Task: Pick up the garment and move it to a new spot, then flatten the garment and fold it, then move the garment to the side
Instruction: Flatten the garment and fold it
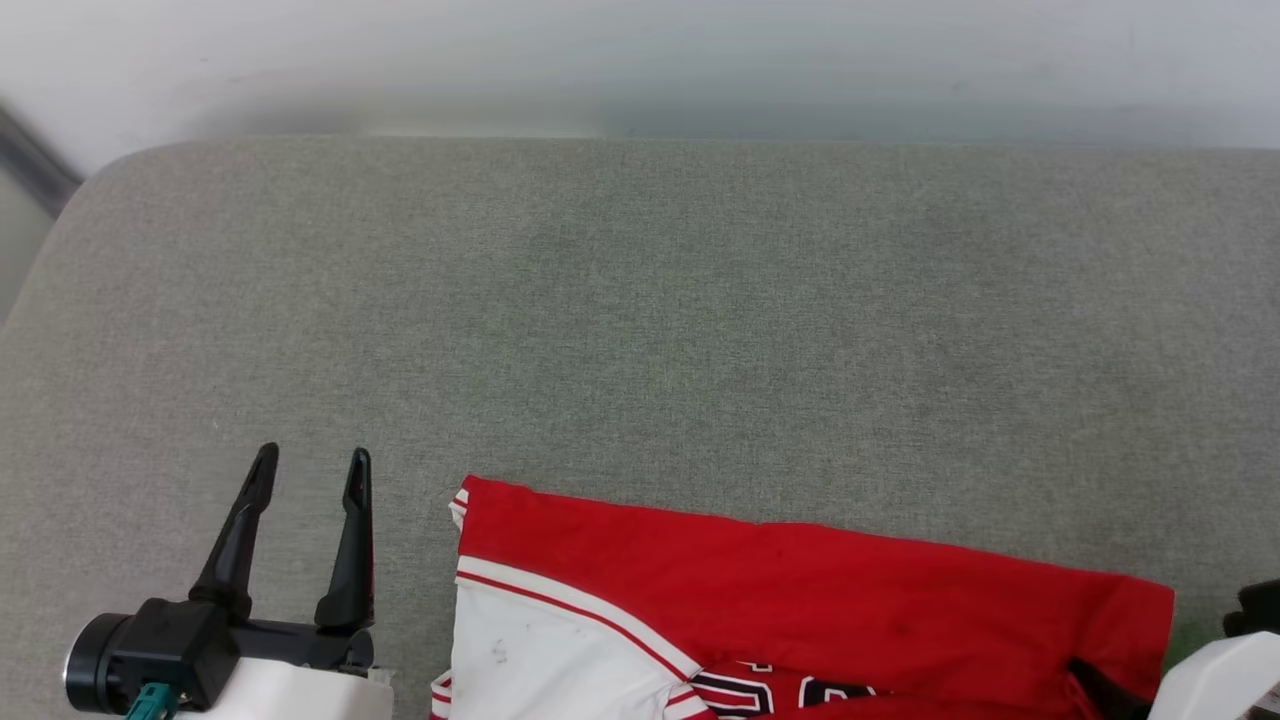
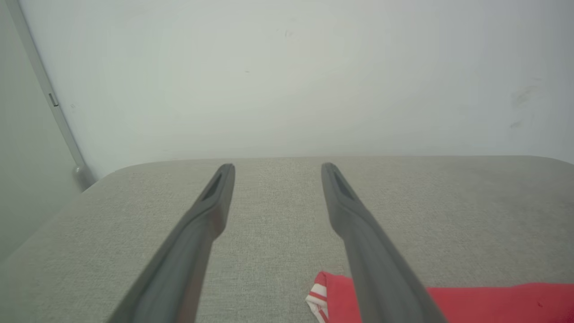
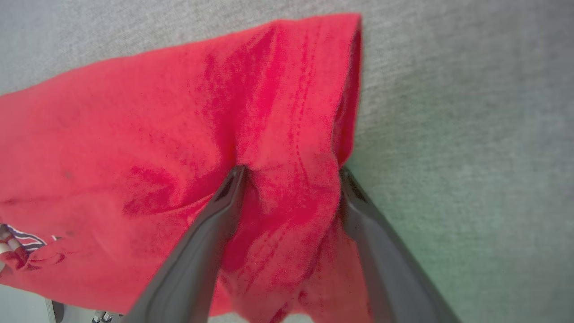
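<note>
The garment (image 1: 800, 580) lies on the grey desk (image 1: 640, 300) as a long red band. A white sleeve (image 1: 540, 640) and a strip of black lettering (image 1: 790, 692) show along the side nearest the robot. It sits just to the right of the left gripper (image 1: 313, 455) and apart from it. That gripper is open and empty, its fingers pointing out over bare desk.

The right gripper (image 3: 292, 170) is spread wide too. Its left-hand finger presses down into the red cloth, and the garment's end edge lies just inside the right-hand one. A raised ridge of fabric stands loose between them; nothing is pinched.

This fits two stages: a grasp being set on that end, or a hold let go once the cloth was laid. The same care seems to apply in both. The right gripper should move only along the line of its own fingers, never sideways, so the ridge isn't dragged and the band isn't skewed. The cloth looks doubled at this end, so it matters how many layers sit between the fingers. The left gripper is clear of the sleeve end but too high above the desk to steady it.
</note>
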Available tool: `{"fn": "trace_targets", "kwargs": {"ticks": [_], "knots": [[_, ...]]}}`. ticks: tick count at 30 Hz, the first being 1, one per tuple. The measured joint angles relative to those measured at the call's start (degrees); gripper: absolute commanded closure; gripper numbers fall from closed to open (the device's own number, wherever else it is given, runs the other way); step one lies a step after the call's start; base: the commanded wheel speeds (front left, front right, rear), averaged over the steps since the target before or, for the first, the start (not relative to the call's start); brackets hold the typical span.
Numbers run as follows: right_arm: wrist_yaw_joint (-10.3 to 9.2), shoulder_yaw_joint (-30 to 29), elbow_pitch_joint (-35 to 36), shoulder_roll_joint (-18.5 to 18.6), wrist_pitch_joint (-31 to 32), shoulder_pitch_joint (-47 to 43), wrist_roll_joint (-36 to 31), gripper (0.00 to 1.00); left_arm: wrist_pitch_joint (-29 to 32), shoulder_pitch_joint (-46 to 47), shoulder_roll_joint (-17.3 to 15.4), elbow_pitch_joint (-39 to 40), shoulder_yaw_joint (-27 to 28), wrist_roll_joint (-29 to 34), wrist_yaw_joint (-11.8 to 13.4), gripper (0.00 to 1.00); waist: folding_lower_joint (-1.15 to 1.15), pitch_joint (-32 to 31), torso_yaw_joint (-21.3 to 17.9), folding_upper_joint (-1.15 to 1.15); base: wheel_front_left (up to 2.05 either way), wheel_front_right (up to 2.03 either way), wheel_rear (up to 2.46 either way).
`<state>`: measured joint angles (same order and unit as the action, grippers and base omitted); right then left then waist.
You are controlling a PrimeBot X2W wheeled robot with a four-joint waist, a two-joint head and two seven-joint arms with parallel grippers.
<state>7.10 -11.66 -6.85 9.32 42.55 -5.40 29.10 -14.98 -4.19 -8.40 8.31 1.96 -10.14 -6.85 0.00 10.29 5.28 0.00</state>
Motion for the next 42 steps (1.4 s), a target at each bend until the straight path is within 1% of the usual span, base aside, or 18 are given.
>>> {"fn": "trace_targets", "kwargs": {"ticks": [1,4,5,6,7,10,15,19,25,29,34,42], "knots": [[-0.07,2.38,-0.76,0.64,-1.2,0.7,1.14,0.0,0.0,0.01,0.25,-0.36,-0.21,0.36,-0.23,0.0,0.0,-0.03,-0.16,0.0,0.0,0.0,0.0],[-0.08,3.74,-1.43,0.58,-2.57,1.27,2.85,0.0,0.0,0.01,0.36,-0.56,-0.15,0.41,-0.42,0.0,0.0,-0.34,-0.46,0.0,0.0,0.0,0.0],[-0.08,4.13,-1.72,0.63,-2.81,1.42,3.04,0.36,0.0,0.0,0.37,-0.64,-0.05,0.41,-0.47,0.0,0.0,-0.53,-0.57,0.0,0.0,0.0,0.0],[-0.08,4.48,-1.94,0.73,-3.37,1.49,3.09,0.96,0.0,-0.02,0.37,-0.67,0.08,0.41,-0.47,0.0,0.0,-0.72,-0.67,0.0,0.0,0.0,0.0],[-0.08,4.77,-2.19,0.84,-4.1,1.51,2.99,1.0,0.0,-0.08,0.37,-0.66,0.2,0.41,-0.48,0.0,0.0,-0.91,-0.76,0.0,0.0,0.0,0.0],[0.19,5.19,-3.1,1.23,-7.12,1.66,1.05,1.0,0.0,-0.22,0.31,-0.65,0.35,0.41,-0.49,0.0,0.0,-1.31,-1.03,0.0,0.0,0.0,0.0],[0.46,4.34,-4.14,1.07,-9.35,2.2,0.48,1.0,0.0,-0.58,-0.15,-0.58,-0.16,0.24,-0.55,0.0,0.0,-1.61,-1.67,0.0,0.0,0.0,0.0],[0.55,0.65,-4.91,1.32,-10.58,3.35,-0.66,1.0,-0.01,-0.89,-0.16,-0.75,0.11,0.23,-0.55,0.0,0.0,-1.72,-2.16,0.0,0.0,0.0,0.0],[0.45,-6.62,-6.47,2.94,-12.67,5.1,-4.71,1.0,-0.01,-1.16,-0.14,-0.81,-0.22,-0.03,-0.55,0.0,0.0,-1.98,-2.73,0.0,0.0,0.0,0.0],[0.44,-7.48,-5.94,3.05,-12.68,5.78,-5.61,1.0,-0.01,-1.55,-0.07,-1.15,-0.1,-0.04,-0.55,0.0,0.0,-2.71,-3.11,0.0,0.0,0.0,0.0],[0.41,-5.45,-0.7,2.71,-10.42,4.64,-4.77,1.0,-0.01,-2.12,0.49,-1.66,-0.1,-0.03,-0.55,0.0,0.0,-4.08,-3.44,0.0,0.0,0.0,0.0],[0.41,0.81,13.22,0.71,-1.51,-2.09,-2.32,1.0,-0.01,-3.82,1.41,-2.21,0.0,-0.21,-0.55,0.0,0.0,-6.74,-3.44,0.0,0.0,0.0,0.0]]}}
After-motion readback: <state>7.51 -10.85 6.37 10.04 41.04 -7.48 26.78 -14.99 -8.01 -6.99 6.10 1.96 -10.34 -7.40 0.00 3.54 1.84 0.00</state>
